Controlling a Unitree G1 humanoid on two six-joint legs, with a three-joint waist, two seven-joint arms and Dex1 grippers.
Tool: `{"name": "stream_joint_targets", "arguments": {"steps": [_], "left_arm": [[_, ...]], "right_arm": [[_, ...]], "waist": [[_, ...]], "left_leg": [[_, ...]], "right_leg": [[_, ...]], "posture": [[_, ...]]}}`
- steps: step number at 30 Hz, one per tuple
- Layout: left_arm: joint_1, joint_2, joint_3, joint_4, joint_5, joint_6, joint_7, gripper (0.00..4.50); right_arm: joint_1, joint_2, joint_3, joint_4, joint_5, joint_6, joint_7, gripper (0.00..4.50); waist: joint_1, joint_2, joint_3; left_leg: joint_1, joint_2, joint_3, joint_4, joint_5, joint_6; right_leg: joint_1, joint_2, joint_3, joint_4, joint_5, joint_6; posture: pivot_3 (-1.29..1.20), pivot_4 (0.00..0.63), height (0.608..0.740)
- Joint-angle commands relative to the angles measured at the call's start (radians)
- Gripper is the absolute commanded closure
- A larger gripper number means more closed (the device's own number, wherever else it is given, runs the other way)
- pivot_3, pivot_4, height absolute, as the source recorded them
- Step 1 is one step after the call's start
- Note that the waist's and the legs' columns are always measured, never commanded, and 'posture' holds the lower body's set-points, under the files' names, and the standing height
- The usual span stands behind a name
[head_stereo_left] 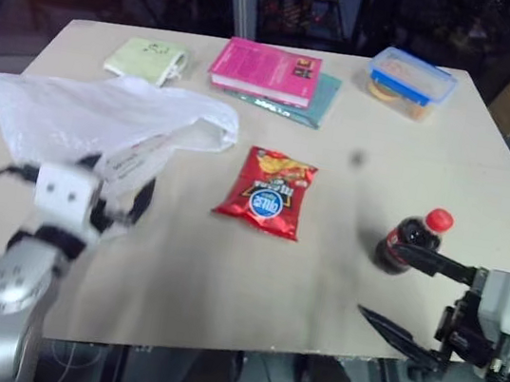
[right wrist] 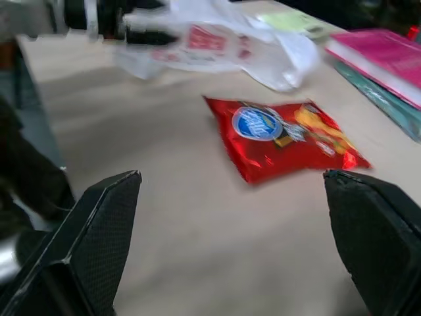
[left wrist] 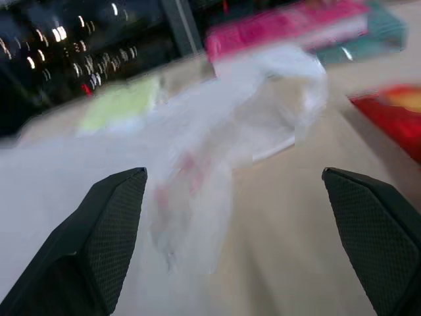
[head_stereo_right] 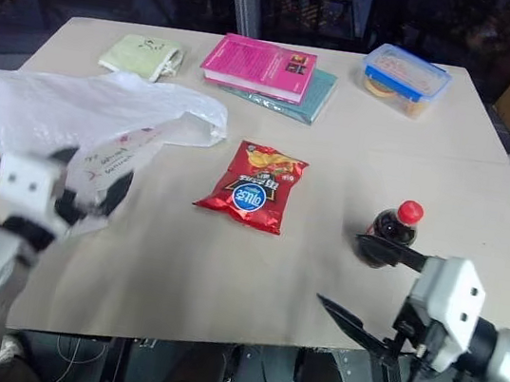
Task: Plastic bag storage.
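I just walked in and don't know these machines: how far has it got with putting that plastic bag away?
Barely started, it seems. Nothing looks done: the plastic bag lies spread out and unfolded on the table. In hand: the left gripper, fingers wide open, hovers at the bag's near edge, gripping nothing. The right gripper is open too, beside the cola bottle. Left to do: grasping, gathering and storing the bag.
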State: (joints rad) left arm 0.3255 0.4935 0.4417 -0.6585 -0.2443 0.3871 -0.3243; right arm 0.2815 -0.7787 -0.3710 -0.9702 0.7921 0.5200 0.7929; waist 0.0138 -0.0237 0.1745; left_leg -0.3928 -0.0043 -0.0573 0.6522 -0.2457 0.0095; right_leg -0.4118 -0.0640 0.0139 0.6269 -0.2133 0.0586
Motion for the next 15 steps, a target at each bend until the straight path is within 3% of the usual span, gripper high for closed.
{"name": "stream_joint_targets", "arguments": {"steps": [1,7,15], "left_arm": [[-0.079,0.087,0.0,-0.032,0.149,0.083,0.08,0.06],[-0.305,0.228,-0.169,0.115,0.346,0.235,0.121,0.06],[-0.575,0.271,-0.392,0.425,0.473,0.245,0.093,0.06]], "right_arm": [[-0.076,-0.007,0.083,0.022,-0.029,-0.018,-0.015,0.0],[-0.194,0.003,0.191,0.057,-0.059,-0.02,-0.03,0.0],[-0.313,0.046,0.315,0.098,-0.177,-0.032,-0.095,0.0]], "waist": [[0.017,0.0,0.0],[0.017,0.0,-0.001],[-0.004,-0.001,0.0]], "left_leg": [[0.0,-0.001,-0.002,0.001,0.0,0.0],[0.0,0.0,-0.001,0.003,0.001,-0.002],[-0.003,-0.001,-0.001,0.0,0.001,-0.002]], "right_leg": [[0.001,0.0,-0.003,0.001,0.0,0.0],[0.002,0.002,-0.002,0.002,0.002,-0.001],[-0.001,0.002,-0.001,0.0,0.006,-0.001]], "posture": [[0.0,0.15,0.74],[0.0,0.15,0.74],[0.0,0.15,0.74]]}}
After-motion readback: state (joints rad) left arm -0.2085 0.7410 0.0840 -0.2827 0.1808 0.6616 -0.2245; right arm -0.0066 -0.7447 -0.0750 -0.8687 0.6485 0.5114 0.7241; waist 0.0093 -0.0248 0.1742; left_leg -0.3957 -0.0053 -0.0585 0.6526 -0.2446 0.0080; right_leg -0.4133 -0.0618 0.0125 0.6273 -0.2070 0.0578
